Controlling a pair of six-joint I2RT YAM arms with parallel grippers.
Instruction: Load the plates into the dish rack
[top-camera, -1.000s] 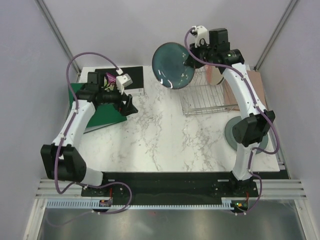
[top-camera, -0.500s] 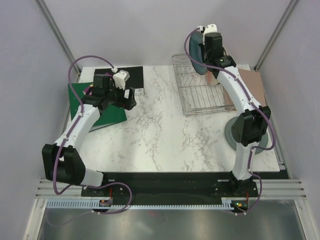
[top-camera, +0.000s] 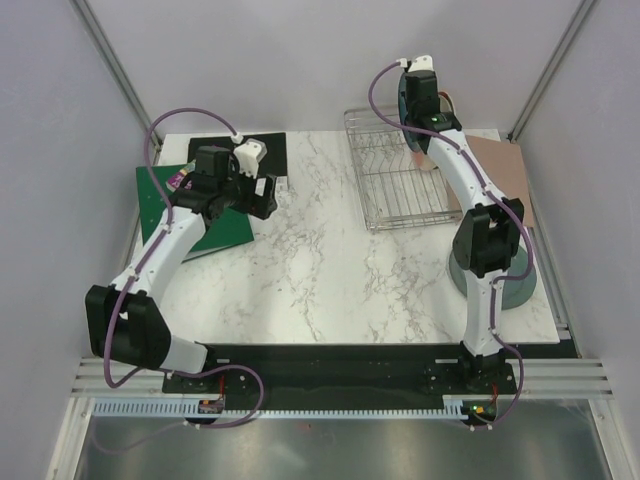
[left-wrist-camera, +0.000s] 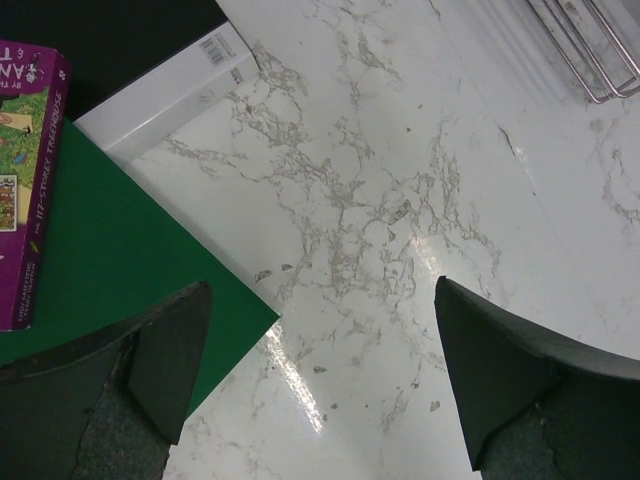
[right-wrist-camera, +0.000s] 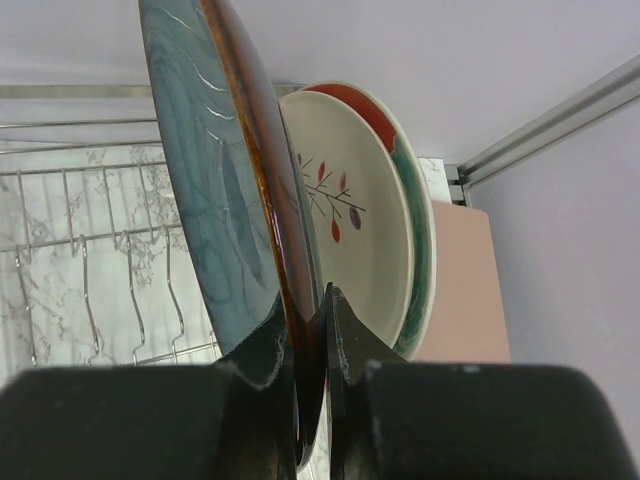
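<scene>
Our right tool pinches the teal plate upright over the rack; our left tool hangs wide open.

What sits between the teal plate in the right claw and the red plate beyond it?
The cream twig-motif plate, standing on edge between the teal plate and the red plate, as the right wrist view shows.

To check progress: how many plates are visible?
4: teal plate on edge in the right gripper at the dish rack; cream plate and red plate standing in it; grey-green plate on the table, partly hidden.
</scene>
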